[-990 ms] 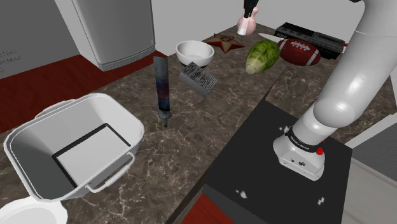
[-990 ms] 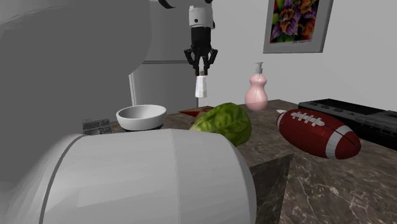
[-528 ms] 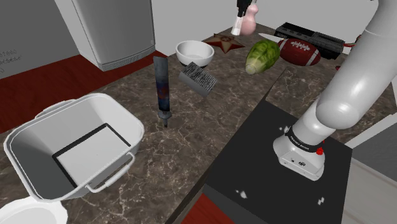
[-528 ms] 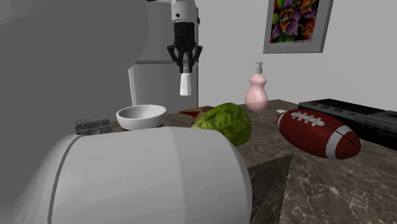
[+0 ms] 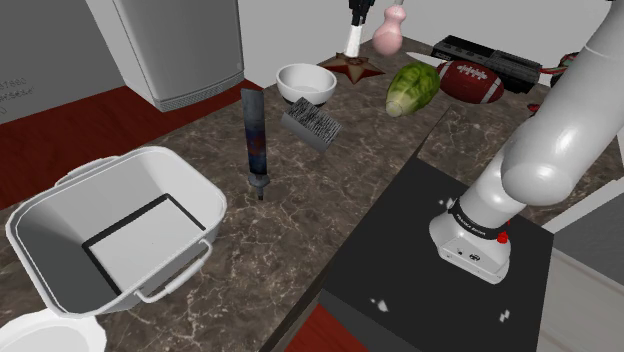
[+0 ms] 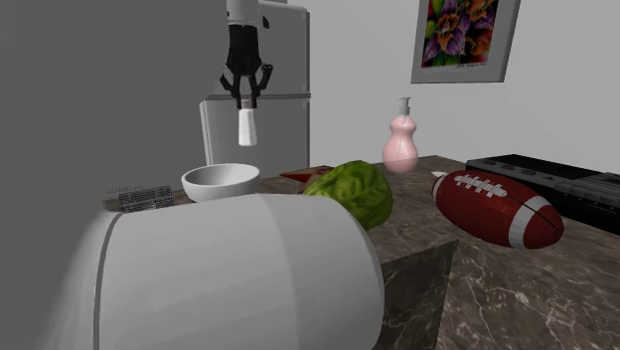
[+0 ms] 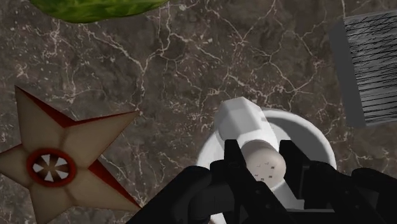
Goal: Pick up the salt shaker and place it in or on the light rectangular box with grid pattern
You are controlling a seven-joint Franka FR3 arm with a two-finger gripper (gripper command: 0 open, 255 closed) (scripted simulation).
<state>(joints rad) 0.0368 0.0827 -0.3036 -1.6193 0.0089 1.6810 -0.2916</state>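
Shoulder view, top middle: fingers [image 5: 355, 12] pinch the white salt shaker [image 5: 353, 42] by its cap, high off the worktop [image 5: 300, 230] to clear what's on it; second exterior view, it hangs upright above the white bowl [image 6: 221, 182]; wrist view, the grey gridded box [image 7: 372, 63] beside that bowl is probably the target.

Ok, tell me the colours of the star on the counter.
Tan star with red edges and a red-and-white hub; best in the wrist view.
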